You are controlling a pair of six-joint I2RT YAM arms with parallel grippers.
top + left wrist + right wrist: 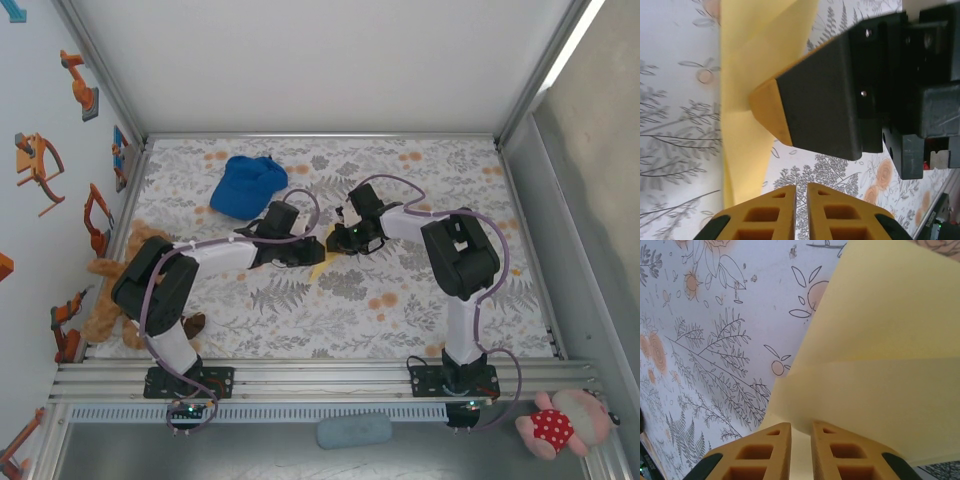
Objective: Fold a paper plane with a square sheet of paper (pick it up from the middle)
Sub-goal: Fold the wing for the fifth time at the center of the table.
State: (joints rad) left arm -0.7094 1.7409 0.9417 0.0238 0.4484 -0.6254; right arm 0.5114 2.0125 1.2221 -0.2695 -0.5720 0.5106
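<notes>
The right gripper [800, 447] is seen closed to a slit on the near edge of the creased yellow paper sheet [880, 340], which is spread just ahead of it over the floral desk [715, 340], while the left gripper [801, 210] is held almost shut, empty, just short of the sheet.

yellow paper [880, 340] folded, creased (centre of floral tabletop [400, 310])

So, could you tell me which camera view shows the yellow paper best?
The right wrist view: the yellow paper is large and close, its crease plain. The left wrist view shows a partly covered strip; the top view, a small sliver.
</notes>
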